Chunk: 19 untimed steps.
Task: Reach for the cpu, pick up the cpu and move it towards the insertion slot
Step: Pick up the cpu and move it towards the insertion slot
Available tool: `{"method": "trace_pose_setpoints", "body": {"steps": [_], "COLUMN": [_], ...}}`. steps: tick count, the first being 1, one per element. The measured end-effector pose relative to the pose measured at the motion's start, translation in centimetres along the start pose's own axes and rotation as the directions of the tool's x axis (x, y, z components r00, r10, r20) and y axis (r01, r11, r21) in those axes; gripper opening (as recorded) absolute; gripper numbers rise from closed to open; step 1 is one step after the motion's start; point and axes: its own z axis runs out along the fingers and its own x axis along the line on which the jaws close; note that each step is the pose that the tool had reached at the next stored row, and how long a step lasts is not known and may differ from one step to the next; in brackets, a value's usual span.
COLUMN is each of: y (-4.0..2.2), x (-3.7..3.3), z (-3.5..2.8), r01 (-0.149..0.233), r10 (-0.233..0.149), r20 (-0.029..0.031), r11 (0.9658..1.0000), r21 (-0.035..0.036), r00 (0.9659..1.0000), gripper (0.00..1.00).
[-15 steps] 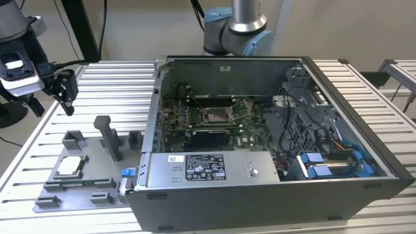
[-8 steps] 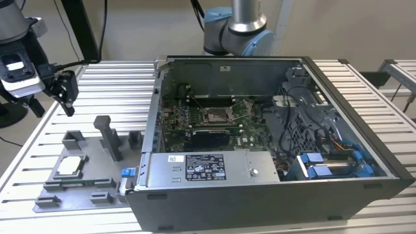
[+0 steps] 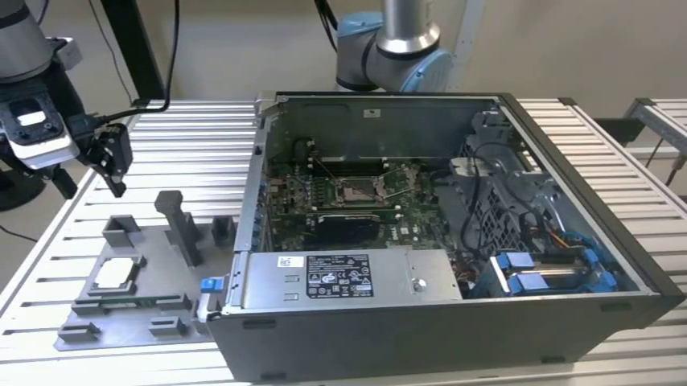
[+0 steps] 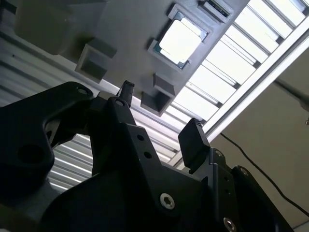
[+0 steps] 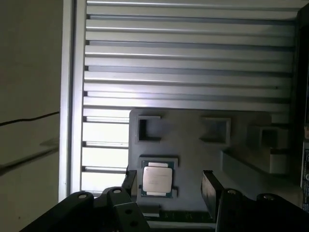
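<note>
Gripper [image 5: 170, 182] wide open and empty, poised above the grey tray [image 3: 161, 269] without touching it, cpu [image 3: 116, 273] lying flat in the tray's square holder, insertion slot [image 3: 359, 190] well apart from the tray, inside the computer case [image 3: 429, 326]

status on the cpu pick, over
Gripper open, empty, hovering over the fixture plate. Cpu seated in its nest, untouched. Nothing blocking it.
</note>
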Motion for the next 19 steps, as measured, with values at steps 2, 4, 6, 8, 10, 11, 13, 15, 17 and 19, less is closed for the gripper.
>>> {"method": "trace_pose_setpoints", "body": {"steps": [2,4,6,8,10,11,13,15,17,19], "y": [-0.02,-0.03,-0.05,-0.07,-0.08,-0.09,-0.11,-0.19,-0.35,-0.56], "x": [0.0,0.0,-0.01,-0.01,-0.01,-0.01,-0.01,-0.01,0.01,0.03], "z": [0.35,0.71,1.07,1.43,1.79,1.97,2.33,2.7,3.04,3.38], "r01": [0.0,0.0,0.0,0.0,0.0,0.0,0.0,0.0,0.0,0.0], "r10": [0.0,0.0,0.0,0.0,0.0,0.0,0.0,0.0,0.0,0.0], "r20": [-0.001,-0.0009,-0.0009,-0.0012,-0.0012,-0.0012,-0.0013,-0.0015,-0.0019,-0.0022], "r11": [1.0,1.0,1.0,1.0,1.0,1.0,1.0,1.0,1.0,1.0], "r21": [0.0001,0.0,0.0,0.0001,0.0001,0.0001,0.0,0.0001,0.0001,0.0], "r00": [1.0,1.0,1.0,1.0,1.0,1.0,1.0,1.0,1.0,1.0], "gripper": [1.0,1.0,1.0,1.0,1.0,1.0,1.0,1.0,1.0,1.0]}}
